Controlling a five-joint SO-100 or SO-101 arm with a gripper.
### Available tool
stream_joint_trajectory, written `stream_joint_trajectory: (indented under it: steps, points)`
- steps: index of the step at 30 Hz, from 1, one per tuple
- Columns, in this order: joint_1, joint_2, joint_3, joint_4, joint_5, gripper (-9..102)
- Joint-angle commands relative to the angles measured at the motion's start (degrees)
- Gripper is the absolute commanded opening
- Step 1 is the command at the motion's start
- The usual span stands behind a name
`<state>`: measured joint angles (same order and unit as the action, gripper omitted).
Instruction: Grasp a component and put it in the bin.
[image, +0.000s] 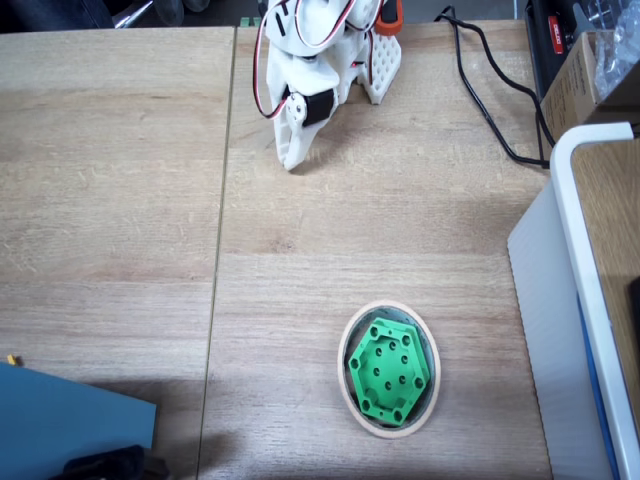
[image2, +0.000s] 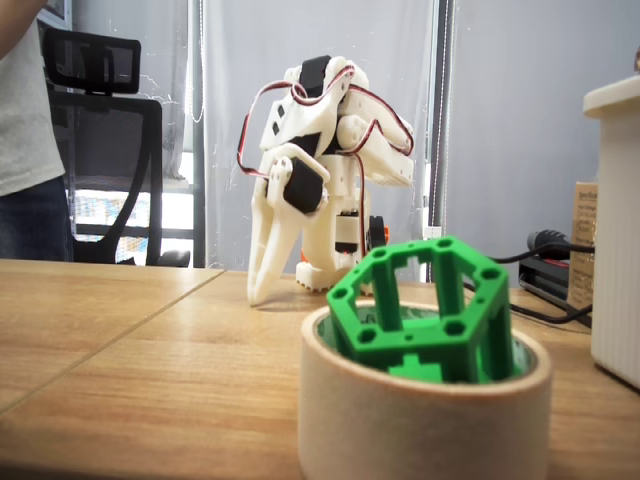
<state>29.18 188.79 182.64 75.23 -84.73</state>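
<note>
Green component (image: 389, 371) sits tilted inside the bin (image2: 420, 415) — lower half hidden — white fingers (image2: 268, 262) closed, empty.

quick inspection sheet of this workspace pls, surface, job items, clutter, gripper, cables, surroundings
surface: wooden table, two boards with a seam between them.
job's things: green component sits inside the beige ring bin, tilted and sticking up above its rim.
clutter: blue sheet at one corner; cardboard box at the far edge.
grippers: white gripper parked near the arm's base, tips pointing down at the table, jaws together, holding nothing.
cables: black cable loops across the table; red and white wires run along the arm.
surroundings: white-edged box; office chair; a person standing at the edge.
</note>
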Motion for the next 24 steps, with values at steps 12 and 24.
stream_joint_trajectory:
  steps: [12,24]
  points:
    - [0.3,0.3,-0.1,8.1,-0.3,0]
    - [0.3,0.3,0.4,8.1,-0.3,0]
